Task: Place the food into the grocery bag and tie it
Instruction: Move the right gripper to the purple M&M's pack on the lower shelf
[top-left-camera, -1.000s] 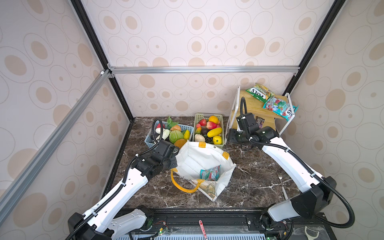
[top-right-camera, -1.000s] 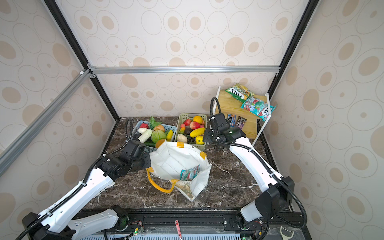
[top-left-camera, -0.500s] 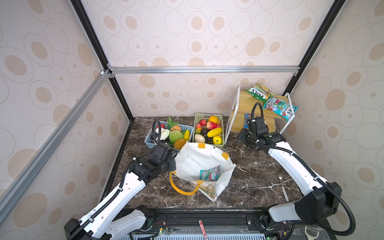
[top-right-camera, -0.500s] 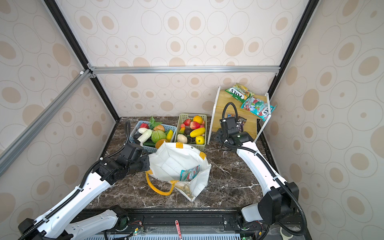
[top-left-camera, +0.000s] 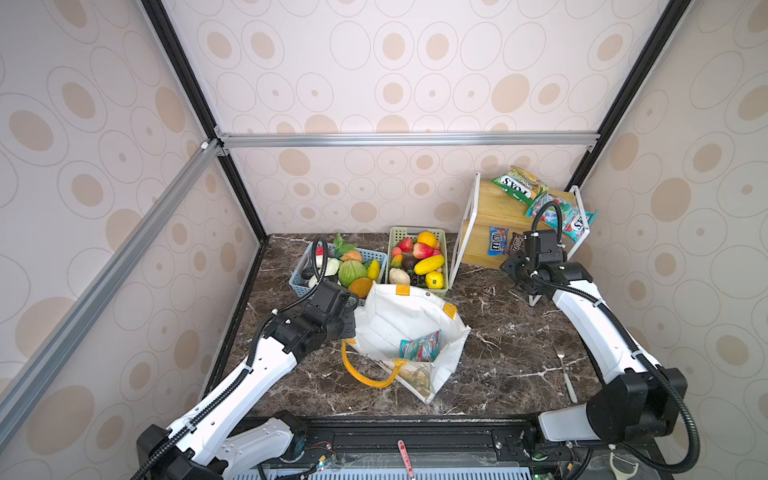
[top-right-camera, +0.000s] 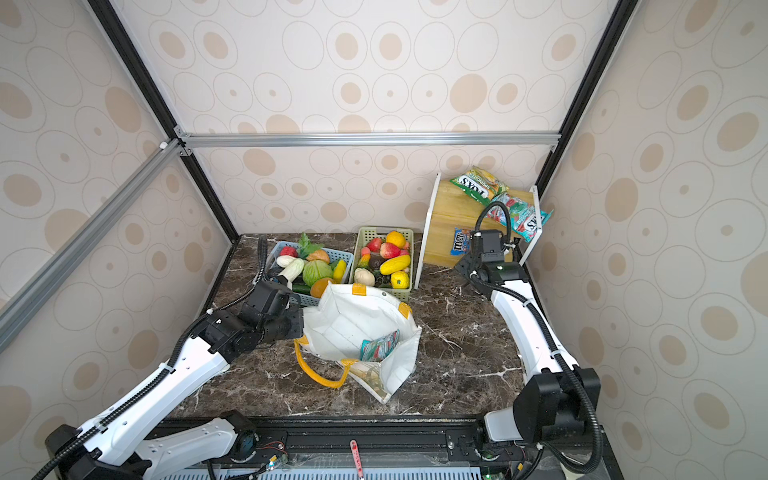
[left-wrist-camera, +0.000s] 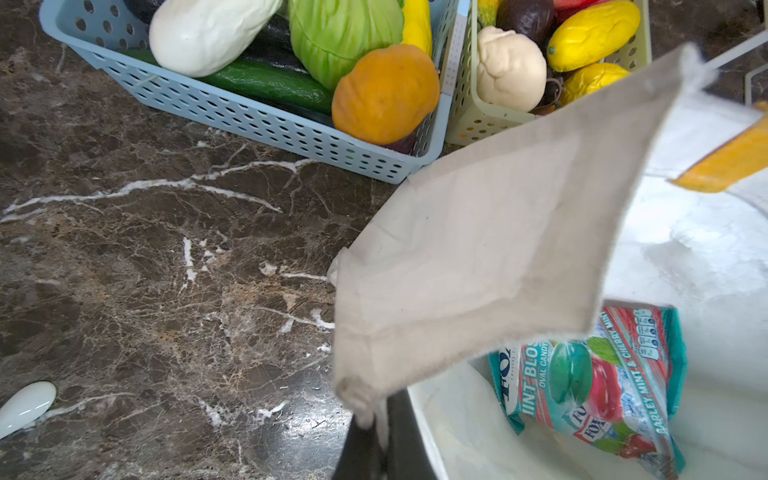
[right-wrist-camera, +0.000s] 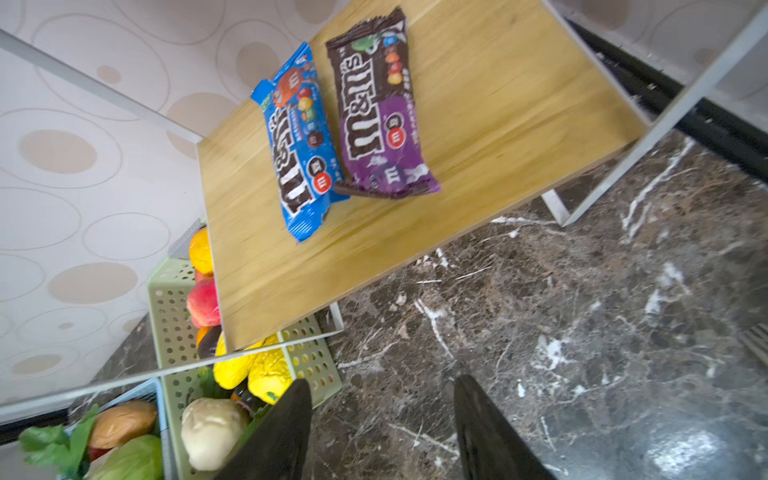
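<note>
On the table (top-left-camera: 498, 365), I hold the bag (top-left-camera: 399, 324).
It sits mid-table with a teal pack (top-left-camera: 419, 347) inside; my left gripper (left-wrist-camera: 376, 432) pinches its rim. My right gripper (right-wrist-camera: 382, 386), jaws apart, hangs by the back-right shelf (top-left-camera: 494, 208) with the purple pack (right-wrist-camera: 382, 120).

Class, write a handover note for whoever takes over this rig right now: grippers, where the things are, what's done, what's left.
Left gripper: shut on the grocery bag rim, holding it open.
Right gripper: open, empty, facing the blue packet and purple packet on the shelf.
Done: one teal packet lies in the bag.
Left: produce in the blue basket and green basket, the shelf packets, then tying.
</note>
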